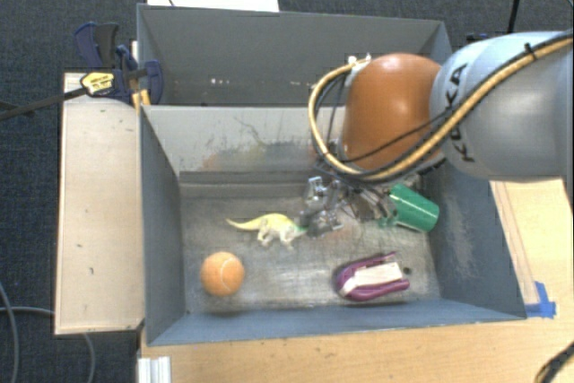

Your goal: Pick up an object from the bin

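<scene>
While beside gripper [321, 213], dinosaur [269, 228] tail leftward.

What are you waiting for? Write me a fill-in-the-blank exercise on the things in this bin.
1. The ball at the lower left of the bin in the view is ____.
2. The yellow toy just left of the gripper is a ____.
3. The cup lying on its side right of the gripper is ____.
Missing words: orange; dinosaur; green.
</scene>
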Controlling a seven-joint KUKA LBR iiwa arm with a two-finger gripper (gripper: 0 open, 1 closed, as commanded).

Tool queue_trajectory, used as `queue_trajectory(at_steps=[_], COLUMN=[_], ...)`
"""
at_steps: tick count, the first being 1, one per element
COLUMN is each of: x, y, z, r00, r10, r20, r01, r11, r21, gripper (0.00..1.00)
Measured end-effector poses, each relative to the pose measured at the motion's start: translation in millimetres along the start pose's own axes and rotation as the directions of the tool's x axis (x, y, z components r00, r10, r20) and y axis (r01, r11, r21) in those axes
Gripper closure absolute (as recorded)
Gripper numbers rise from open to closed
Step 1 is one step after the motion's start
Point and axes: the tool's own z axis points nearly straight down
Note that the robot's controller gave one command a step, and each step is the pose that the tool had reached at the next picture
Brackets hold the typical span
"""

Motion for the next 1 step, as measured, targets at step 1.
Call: queue_trajectory(at_steps=[1], x=[-14.8], y=[-13.2], z=[-69.5], r00=[1.000], r10=[0.013], r20=[0.005], r01=[-0.013], r11=[1.000], r21=[0.001], gripper=[1.00])
